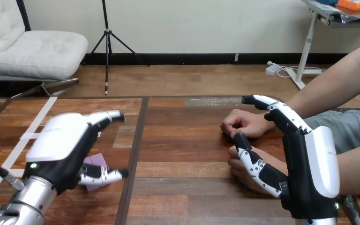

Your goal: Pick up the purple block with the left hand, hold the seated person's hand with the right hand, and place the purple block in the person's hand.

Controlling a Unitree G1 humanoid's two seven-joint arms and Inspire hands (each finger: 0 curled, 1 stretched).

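The purple block [95, 165] lies on the wooden table [183, 140] at the lower left, mostly hidden under my left hand [61, 145]. That hand hovers over it with fingers stretched forward, and its thumb [104, 176] reaches across above the block. My right hand [309, 159] stands edge-up at the right, fingers straight and thumb [255, 164] spread. The thumb lies over the person's nearer hand [236, 165], which rests on the table; I cannot tell whether they touch. The person's farther hand [243, 124] is a loose fist just left of my right fingers.
A dark seam [138, 140] runs down the table between the two halves. White tape strips [28, 136] cross the left half beside my left arm. The person's forearms [337, 79] come in from the right edge.
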